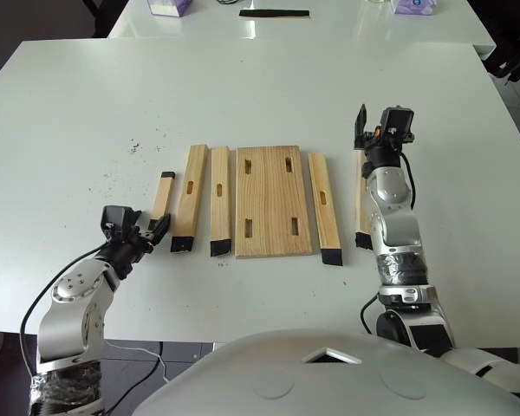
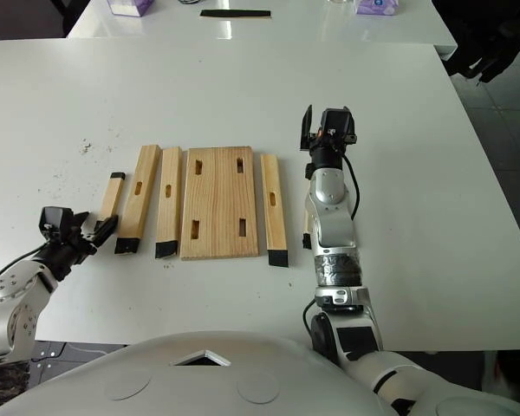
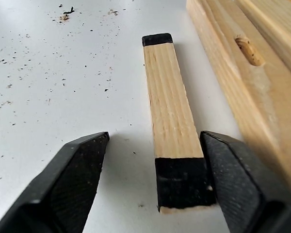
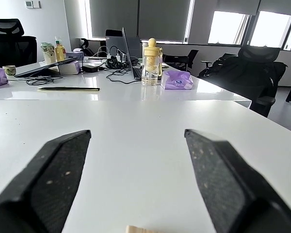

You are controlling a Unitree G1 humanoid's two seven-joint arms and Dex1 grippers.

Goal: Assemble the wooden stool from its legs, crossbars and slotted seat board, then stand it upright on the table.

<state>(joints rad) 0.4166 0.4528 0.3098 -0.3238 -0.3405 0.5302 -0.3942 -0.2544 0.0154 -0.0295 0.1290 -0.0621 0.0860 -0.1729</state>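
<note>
Across the surface the seat board is lying unjoined; the wide-open left pincer is straddling the leftmost crossbar, seemingly needing only closing, while the right pincer is gaping empty.

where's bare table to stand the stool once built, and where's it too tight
Widest bare stretch: the table beyond the seat board, up to its far edge. Also free: right of the right gripper, and left of the short crossbar, bar a few crumbs. Crowded: the row of legs flanking the board, slim gaps only; the left gripper straddles the crossbar's near end.
</note>
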